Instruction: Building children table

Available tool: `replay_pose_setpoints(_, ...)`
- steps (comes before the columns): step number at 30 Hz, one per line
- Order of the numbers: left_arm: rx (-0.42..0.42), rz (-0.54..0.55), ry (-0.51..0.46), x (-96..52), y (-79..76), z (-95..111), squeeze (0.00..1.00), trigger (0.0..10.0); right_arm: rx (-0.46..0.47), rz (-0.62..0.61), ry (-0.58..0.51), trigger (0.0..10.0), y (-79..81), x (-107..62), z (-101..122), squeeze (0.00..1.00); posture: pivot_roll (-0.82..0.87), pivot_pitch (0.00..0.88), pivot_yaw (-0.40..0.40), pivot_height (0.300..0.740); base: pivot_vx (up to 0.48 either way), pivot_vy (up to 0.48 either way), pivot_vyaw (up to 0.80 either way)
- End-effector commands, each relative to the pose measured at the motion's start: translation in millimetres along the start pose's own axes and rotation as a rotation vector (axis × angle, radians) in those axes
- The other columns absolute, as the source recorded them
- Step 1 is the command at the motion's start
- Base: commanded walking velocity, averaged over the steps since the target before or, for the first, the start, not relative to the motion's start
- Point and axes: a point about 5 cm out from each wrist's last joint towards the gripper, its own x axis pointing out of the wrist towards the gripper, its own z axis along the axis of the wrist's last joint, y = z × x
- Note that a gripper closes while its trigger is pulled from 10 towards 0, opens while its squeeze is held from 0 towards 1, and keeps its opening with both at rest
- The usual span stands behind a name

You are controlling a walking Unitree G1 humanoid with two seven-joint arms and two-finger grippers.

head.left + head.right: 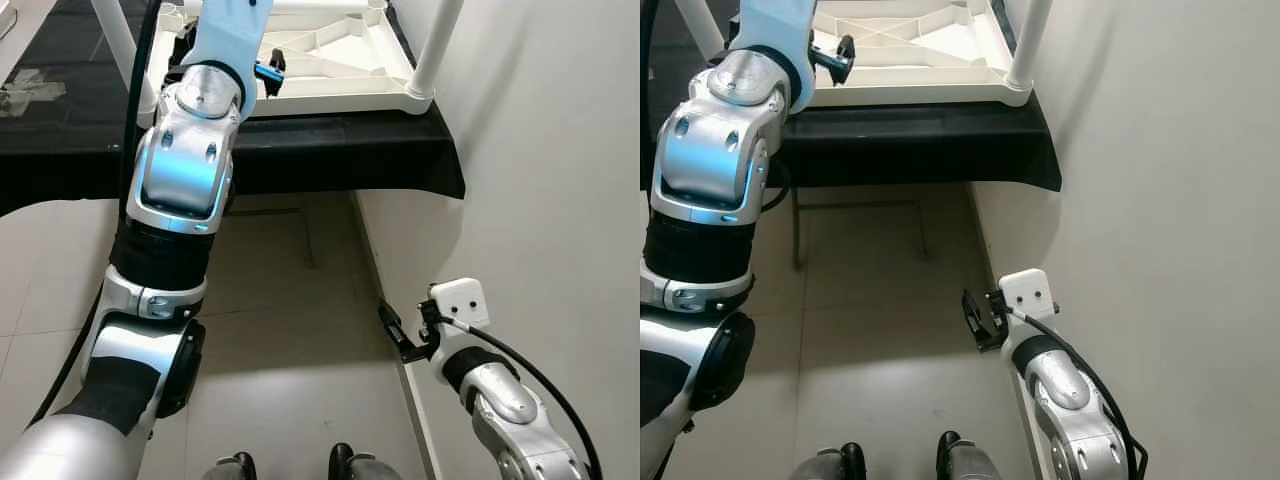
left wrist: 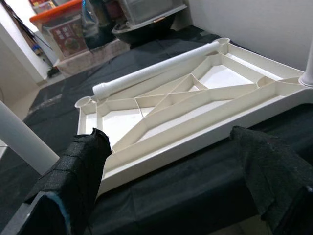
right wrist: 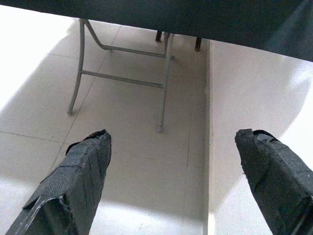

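Lying upside down on a black-draped bench (image 1: 330,150) hard against the white wall (image 1: 540,150) on the right is a cream tabletop (image 2: 195,107), its ribbed underside facing up. One white leg (image 1: 437,45) stands in the near right corner socket, and another leg (image 2: 156,71) lies loose along the far edge. One more white leg rises at the left, cut off by the frame. Storage boxes (image 2: 63,29) sit at the bench's far end, too blurred to read. Pale floor tiles (image 1: 290,330) run beneath, where a folding metal frame (image 3: 122,73) holds the bench up.

The left gripper (image 2: 166,171) hovers over the bench's near edge, just short of the tabletop, fingers spread wide and holding nothing. The right gripper (image 3: 171,176) hangs low by the wall, in front of the bench, also wide and empty. The robot's feet (image 1: 290,467) poke in at the bottom, mostly cut off.
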Motion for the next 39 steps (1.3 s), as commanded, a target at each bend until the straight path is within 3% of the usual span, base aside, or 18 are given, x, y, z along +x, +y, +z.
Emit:
replay_pose_setpoints(1,-0.014,-0.018,-0.004,-0.5,-2.8,5.5,0.00,10.0,-0.004,-0.008,0.021,10.0,0.1,-3.6,-4.3,0.00,-0.01,0.281,-0.081,0.740,0.000,0.000,0.00)
replay_pose_setpoints(10,-0.046,-0.034,-0.014,0.6,-6.0,9.8,0.00,10.0,-0.012,-0.009,0.018,10.0,-0.2,-3.1,-3.2,0.00,0.00,0.281,-0.077,0.740,0.000,0.000,0.00)
replay_pose_setpoints(14,-0.051,0.020,-0.052,-0.7,-2.6,13.1,0.00,10.0,-0.017,-0.010,0.016,10.0,-0.3,-2.7,-2.5,0.00,-0.01,0.281,-0.082,0.740,0.000,0.000,0.00)
replay_pose_setpoints(20,-0.059,-0.031,-0.031,-3.5,-10.6,11.1,0.00,10.0,-0.015,-0.012,0.010,10.0,-0.9,-1.2,-1.0,0.00,-0.01,0.281,-0.081,0.740,0.000,0.000,0.00)
replay_pose_setpoints(39,-0.072,-0.044,-0.037,-2.4,-9.8,12.0,0.00,10.0,-0.023,-0.005,0.005,10.0,1.4,-0.1,-0.8,0.00,0.00,0.283,-0.079,0.740,0.000,0.000,0.00)
